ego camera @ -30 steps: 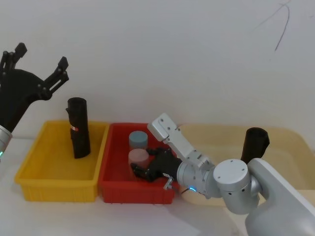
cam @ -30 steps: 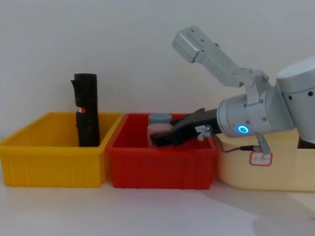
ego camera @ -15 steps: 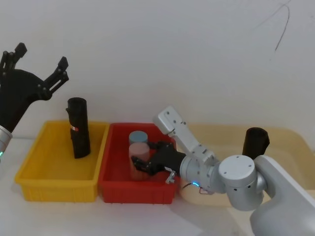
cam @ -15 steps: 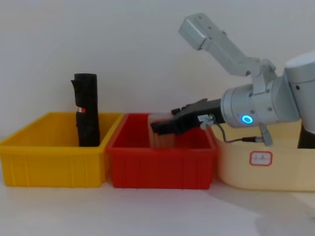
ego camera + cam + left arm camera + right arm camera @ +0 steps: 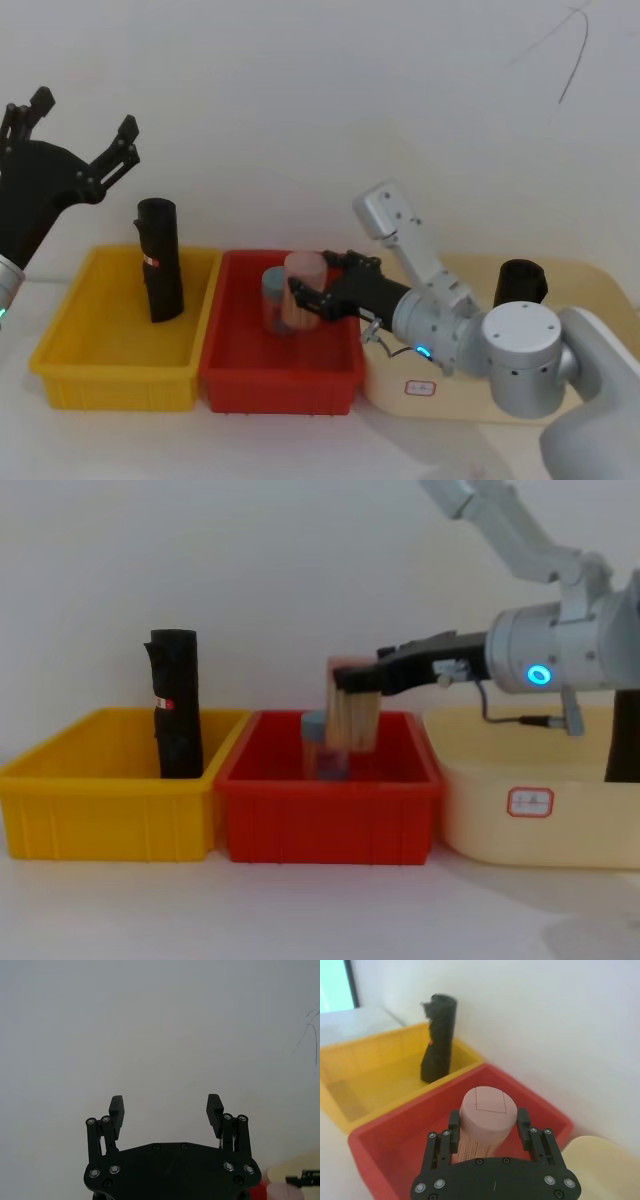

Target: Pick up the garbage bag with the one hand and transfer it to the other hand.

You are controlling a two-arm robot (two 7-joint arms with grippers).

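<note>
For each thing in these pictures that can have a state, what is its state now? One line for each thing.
Thick black garbage bag roll with red-and-white label: upright in the yellow plastic bin, ungripped.
Pink-capped cylinder: lifted above the red plastic bin, gripped.
Blue-capped cylinder: standing in the red bin.
Right tool: shut on the pink cylinder.
Left tool: open, raised, holding nothing.
Second black roll: standing in the cream tub.

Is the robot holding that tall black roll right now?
No, the garbage bag stands untouched in the yellow bin, while the right gripper holds a pink cylinder above the red bin.
</note>
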